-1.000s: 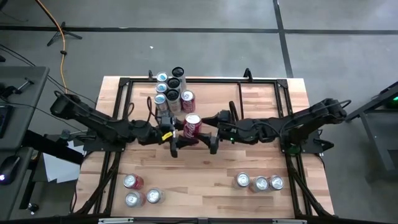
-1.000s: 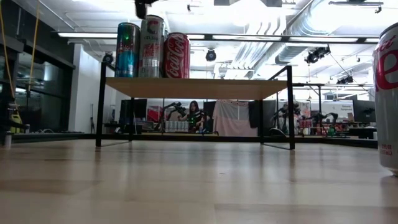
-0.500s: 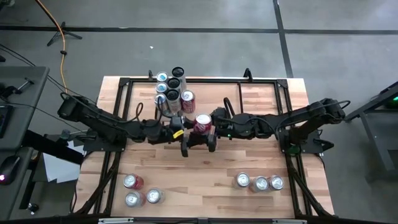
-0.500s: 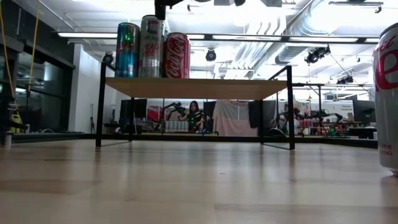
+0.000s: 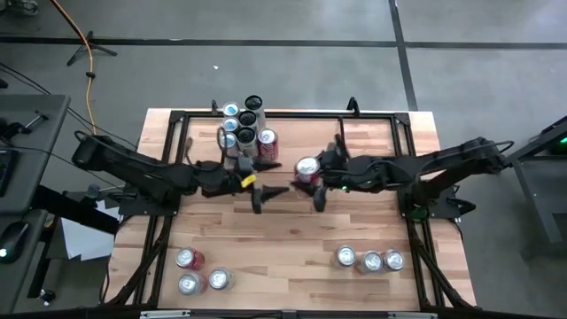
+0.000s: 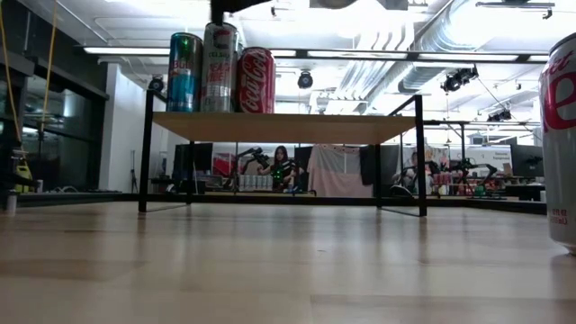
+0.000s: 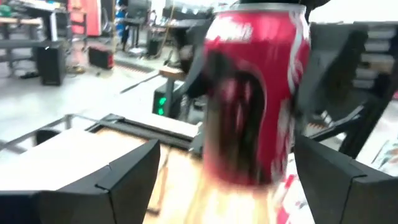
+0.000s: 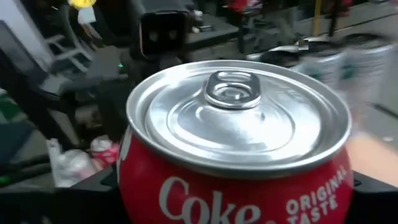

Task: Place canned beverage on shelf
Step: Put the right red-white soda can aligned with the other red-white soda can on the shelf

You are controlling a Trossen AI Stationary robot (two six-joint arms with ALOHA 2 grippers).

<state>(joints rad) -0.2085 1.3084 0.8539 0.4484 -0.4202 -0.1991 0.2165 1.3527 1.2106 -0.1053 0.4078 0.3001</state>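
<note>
R fingers (image 8: 236, 186) clamped on Coke can (image 5: 306, 167); L fingers (image 5: 266, 192) apart, w/o load, beside shelf (image 6: 283, 127).

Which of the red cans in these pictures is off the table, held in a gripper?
The red Coke can at the table's middle, held by the right gripper. The other red cans stand on the shelf or the tabletop.

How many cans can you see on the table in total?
14: seven clustered on the shelf at its left end, one red Coke can in the right tool, three near the front left, three near the front right. None appear hidden.
</note>
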